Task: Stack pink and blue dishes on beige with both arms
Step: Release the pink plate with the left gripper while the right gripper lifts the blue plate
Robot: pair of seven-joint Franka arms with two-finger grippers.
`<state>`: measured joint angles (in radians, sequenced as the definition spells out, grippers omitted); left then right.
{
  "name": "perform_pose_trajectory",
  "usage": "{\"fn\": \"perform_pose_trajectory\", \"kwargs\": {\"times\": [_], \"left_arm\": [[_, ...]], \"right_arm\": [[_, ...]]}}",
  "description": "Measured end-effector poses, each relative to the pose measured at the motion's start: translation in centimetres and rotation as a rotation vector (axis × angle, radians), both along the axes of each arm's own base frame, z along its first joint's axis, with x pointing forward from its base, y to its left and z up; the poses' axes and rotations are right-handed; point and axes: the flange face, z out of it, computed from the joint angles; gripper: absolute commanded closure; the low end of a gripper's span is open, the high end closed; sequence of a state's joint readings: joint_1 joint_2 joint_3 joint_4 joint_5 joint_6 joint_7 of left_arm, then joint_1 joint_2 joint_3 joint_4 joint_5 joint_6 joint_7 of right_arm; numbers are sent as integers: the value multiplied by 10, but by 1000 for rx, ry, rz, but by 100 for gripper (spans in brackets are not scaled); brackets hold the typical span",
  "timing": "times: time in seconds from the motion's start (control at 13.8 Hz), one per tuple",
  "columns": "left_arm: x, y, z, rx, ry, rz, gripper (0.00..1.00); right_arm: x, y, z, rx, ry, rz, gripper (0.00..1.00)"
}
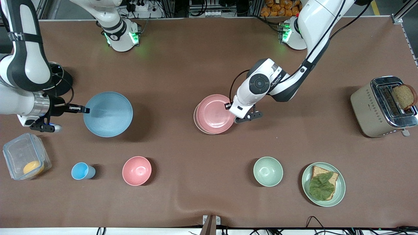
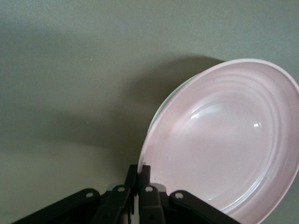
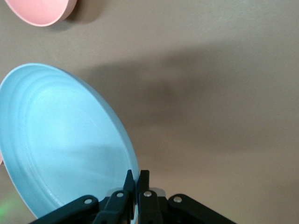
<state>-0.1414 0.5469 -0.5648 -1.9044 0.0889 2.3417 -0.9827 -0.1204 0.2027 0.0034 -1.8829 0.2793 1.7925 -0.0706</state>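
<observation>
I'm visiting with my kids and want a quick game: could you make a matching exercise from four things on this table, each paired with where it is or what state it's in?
Things:
1. pink plate
2. blue plate
3. slice of bread
4. pink bowl

Places or states:
A. sticking out of the toaster
B. lying over the beige plate, rim pinched by the left gripper
C. standing beside the small blue cup
D. rim pinched by the right gripper

Pairs: 1-B, 2-D, 3-A, 4-C
</observation>
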Motion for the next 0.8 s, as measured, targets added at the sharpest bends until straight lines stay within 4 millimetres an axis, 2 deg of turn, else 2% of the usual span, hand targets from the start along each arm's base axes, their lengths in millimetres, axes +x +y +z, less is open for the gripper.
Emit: {"fn": "perform_pose_trajectory", "kwargs": {"times": [0.58, 0.8], "left_arm": [[-8, -9, -13, 9, 7, -9, 100], [-9, -10, -17, 8, 10, 0, 100]], "right_arm": [[0, 15, 1, 45, 9, -9, 100], [1, 27, 1, 43, 14, -3, 100]]}}
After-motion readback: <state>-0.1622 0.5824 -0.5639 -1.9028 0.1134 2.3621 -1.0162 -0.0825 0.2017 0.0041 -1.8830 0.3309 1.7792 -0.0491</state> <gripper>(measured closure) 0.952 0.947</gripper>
